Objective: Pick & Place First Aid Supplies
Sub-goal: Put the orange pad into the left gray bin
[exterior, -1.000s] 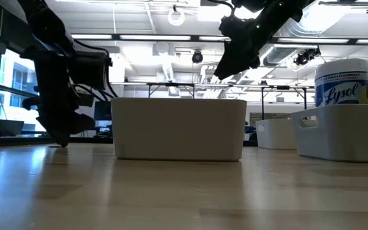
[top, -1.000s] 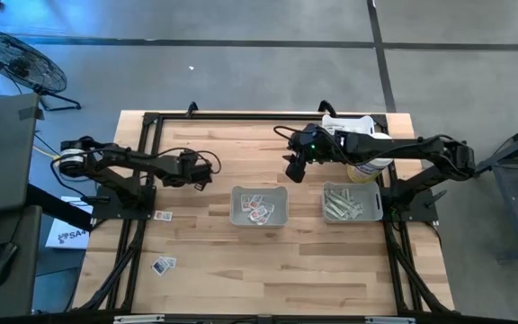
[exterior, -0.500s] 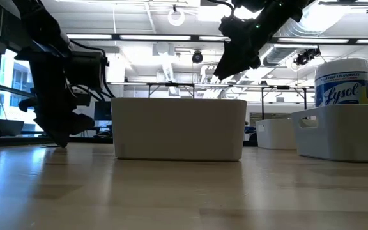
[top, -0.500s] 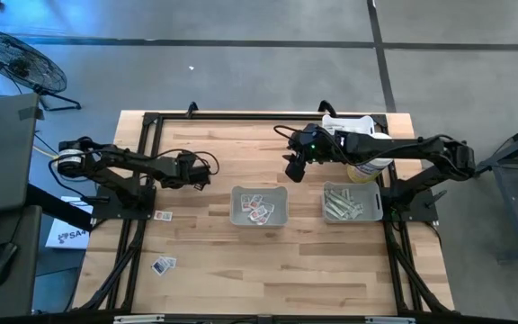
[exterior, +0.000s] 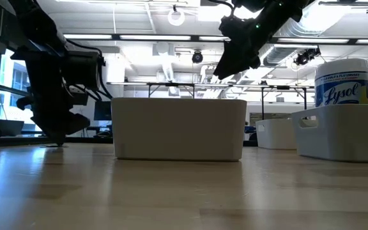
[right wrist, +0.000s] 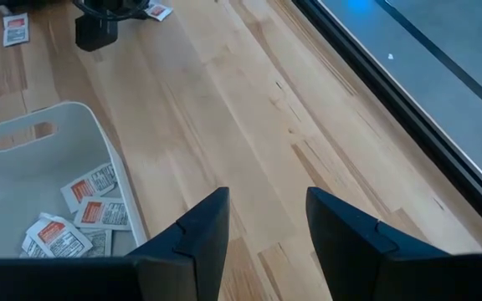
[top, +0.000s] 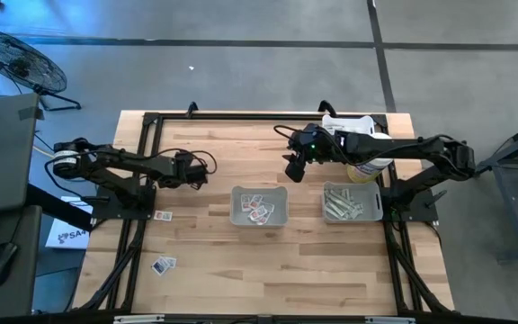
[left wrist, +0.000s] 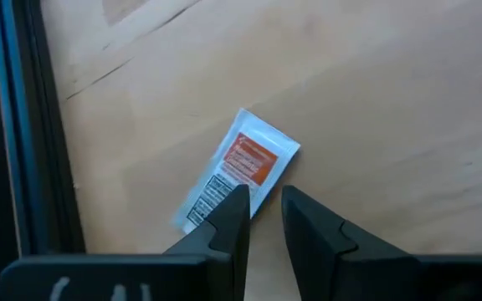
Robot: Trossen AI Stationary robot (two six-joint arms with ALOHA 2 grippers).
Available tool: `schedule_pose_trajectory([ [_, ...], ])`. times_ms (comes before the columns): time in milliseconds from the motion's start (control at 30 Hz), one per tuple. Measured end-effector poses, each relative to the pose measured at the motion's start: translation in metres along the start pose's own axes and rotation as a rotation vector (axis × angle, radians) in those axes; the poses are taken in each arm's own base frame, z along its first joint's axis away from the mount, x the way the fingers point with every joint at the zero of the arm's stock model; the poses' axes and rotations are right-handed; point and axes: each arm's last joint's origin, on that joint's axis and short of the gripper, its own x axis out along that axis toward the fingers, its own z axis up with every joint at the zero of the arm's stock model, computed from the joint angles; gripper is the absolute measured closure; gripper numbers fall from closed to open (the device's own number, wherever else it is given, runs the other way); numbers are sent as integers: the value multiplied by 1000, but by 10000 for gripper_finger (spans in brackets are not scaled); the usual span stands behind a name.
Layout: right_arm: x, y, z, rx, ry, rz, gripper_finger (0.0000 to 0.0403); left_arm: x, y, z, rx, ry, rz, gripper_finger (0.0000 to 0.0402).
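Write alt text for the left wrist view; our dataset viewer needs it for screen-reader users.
A white packet with an orange label lies flat on the pale wooden table, just beyond the left gripper, whose two dark fingers stand slightly apart and empty. A black frame rail runs along one edge.

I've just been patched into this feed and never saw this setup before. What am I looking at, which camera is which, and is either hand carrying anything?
Two dark robot arms work at a pale wooden table. The overhead view shows everything; the low view looks level across the tabletop; each wrist view looks past that arm's fingers. The left hand, fingers slightly apart, hangs over a small white packet with orange print lying on the wood. The right hand is open and empty above the table. A grey rectangular tray holds similar packets; another tray holds pale strips.
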Motion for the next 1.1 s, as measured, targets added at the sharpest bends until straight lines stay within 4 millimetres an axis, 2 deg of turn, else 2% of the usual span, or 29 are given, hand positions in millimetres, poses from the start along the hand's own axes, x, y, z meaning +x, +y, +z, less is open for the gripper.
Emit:
schedule_pose_trajectory([
  [267,0,0,0,1,0,4,249,10,8,13,-59,46,-14,327],
  [600,0,0,0,2,4,6,249,19,15,25,-83,52,-27,253],
  [1100,0,0,-1,0,8,6,249,27,25,31,-96,112,-42,250],
])
